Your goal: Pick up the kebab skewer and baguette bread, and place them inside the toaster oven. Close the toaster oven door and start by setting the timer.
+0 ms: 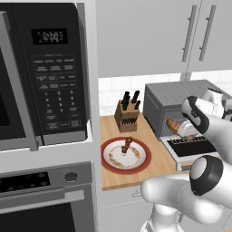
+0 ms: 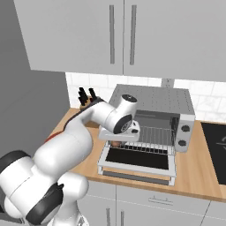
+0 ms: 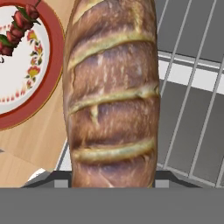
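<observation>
**Baguette held at the mouth of the open toaster oven**

The white arm rises from the base, bends at a dark elbow joint and reaches forward, its wrist turned so that the hand points into the front of the toaster oven point(image 1: 174, 97). In the right base view the last links lie almost level above the toaster oven door point(image 2: 137, 160), which is dropped flat and open toward the robot.

The gripper point(image 3: 113, 186) is clamped on the baguette bread point(image 3: 111, 94); the loaf runs lengthwise away from the hand, and the finger tips themselves are mostly hidden behind it. In the left base view the baguette bread point(image 1: 176, 125) sits at the oven's opening, over the near edge of the wire rack point(image 2: 154, 134). Whether it rests on the rack or hangs just above it cannot be told.

The kebab skewer point(image 1: 126, 146) lies on a red-rimmed plate point(image 1: 108, 156) on the wooden counter point(image 1: 156, 165), to the left of the oven and apart from it. A knife block point(image 1: 125, 116) stands behind the plate, against the tiled wall, just beside the oven's left side.
</observation>
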